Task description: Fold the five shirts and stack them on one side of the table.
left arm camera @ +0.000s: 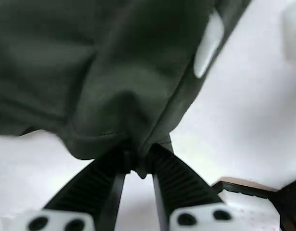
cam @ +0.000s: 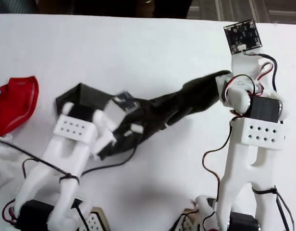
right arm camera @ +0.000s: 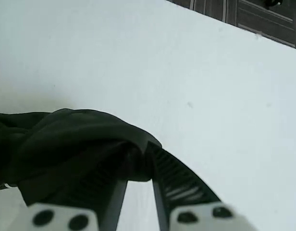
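Table (cam: pixel 138 48): white, carries everything.

Dark shirt (cam: pixel 157 108): largest item on it. It is drawn out in a rumpled band from the middle of the table toward the right arm. We see no flat panel and no clean fold line. One squared corner lies flat near the left arm. A small white tag (left arm camera: pixel 208 45) shows on the cloth in the left wrist view.

Red shirt (cam: pixel 16 103): bunched at the table's left edge, well apart from the dark one. Just below it is white cloth (cam: pixel 1 163); we cannot tell if it is a shirt.

Left hand (left arm camera: pixel 137 162): jaws closed on a hem fold of the dark shirt.

Right hand (right arm camera: pixel 137 163): jaws likewise pinched on the shirt's far end, bare table beyond.

Progress, our reading: early. We see no folded shirt and no stack. The dark shirt is being spread or straightened for its first fold, the red one waits, and we cannot count five.
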